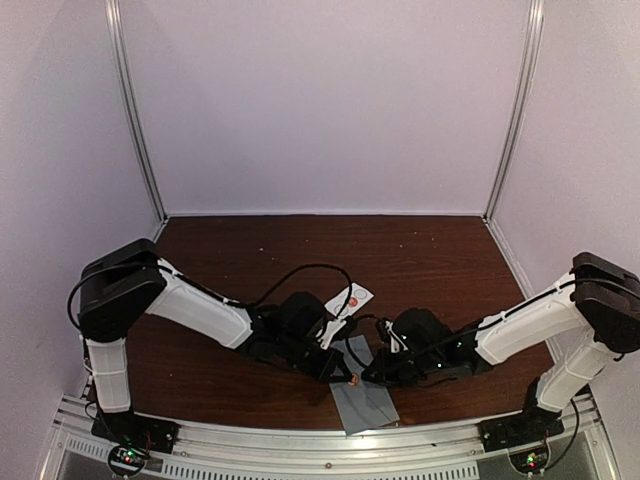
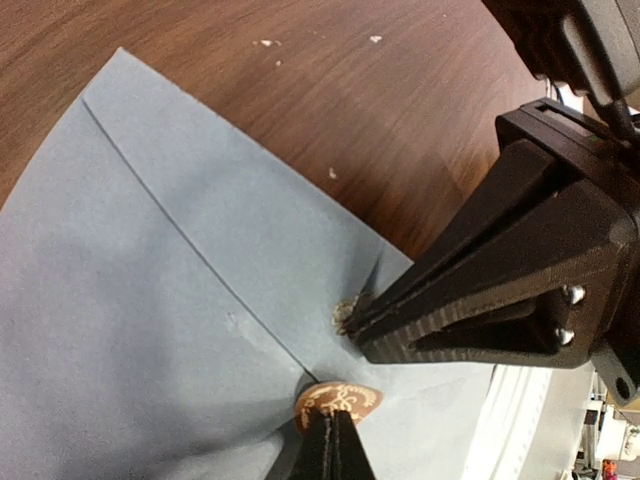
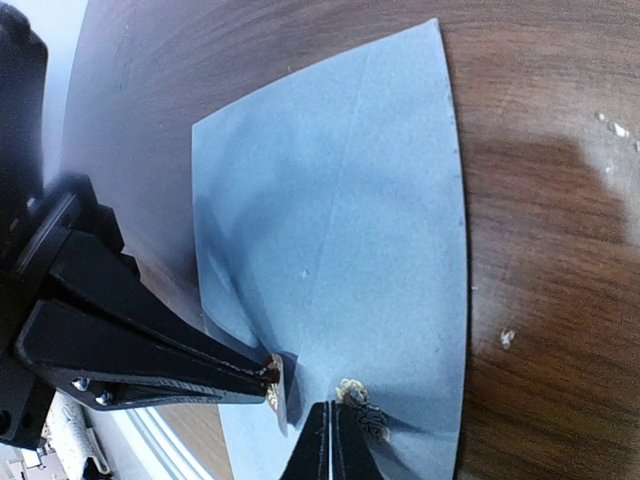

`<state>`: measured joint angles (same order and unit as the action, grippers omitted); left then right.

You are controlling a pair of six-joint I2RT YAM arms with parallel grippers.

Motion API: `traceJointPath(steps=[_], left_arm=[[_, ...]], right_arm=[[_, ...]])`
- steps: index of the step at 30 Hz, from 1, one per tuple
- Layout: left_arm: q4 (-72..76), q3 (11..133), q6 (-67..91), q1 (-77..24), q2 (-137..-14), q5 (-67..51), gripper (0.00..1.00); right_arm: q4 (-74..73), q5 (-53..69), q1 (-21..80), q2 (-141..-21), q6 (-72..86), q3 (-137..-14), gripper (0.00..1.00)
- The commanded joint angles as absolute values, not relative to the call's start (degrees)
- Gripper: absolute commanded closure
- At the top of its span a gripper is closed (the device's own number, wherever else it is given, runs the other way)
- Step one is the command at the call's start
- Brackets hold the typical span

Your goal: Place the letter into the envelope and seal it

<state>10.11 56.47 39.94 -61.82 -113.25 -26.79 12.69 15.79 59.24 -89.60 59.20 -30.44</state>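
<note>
left gripper pinching brown patterned seal at envelope, right gripper pressed together, tips touching gold seal, near edge of table

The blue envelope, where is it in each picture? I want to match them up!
Top external: the envelope lies at the bottom middle, partly covered.
Left wrist: the envelope fills the left side and the bottom.
Right wrist: the envelope fills the middle, running from top to bottom.
Shared landmark: the round brown sticker pinched by the left gripper, over the envelope in every view.
</note>
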Motion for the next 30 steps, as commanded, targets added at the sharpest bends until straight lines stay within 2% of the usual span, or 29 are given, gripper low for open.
traceJointPath(steps=[1, 23, 30], left_arm=[[7.55, 58.90, 38.99, -62.82, -114.75, -24.78, 1.00], [11.00, 60.22, 41.03, -64.40, -119.85, -26.91, 1.00], [10.56, 56.77, 41.65, -64.60, -118.32, -26.20, 1.00]], right_arm=[[10.50, 14.32, 59.41, -90.93, 60.24, -28.70, 0.96], [10.99, 14.41, 59.39, -91.16, 60.64, -28.26, 1.00], [10.72, 14.09, 59.41, -90.78, 60.84, -27.95, 1.00]])
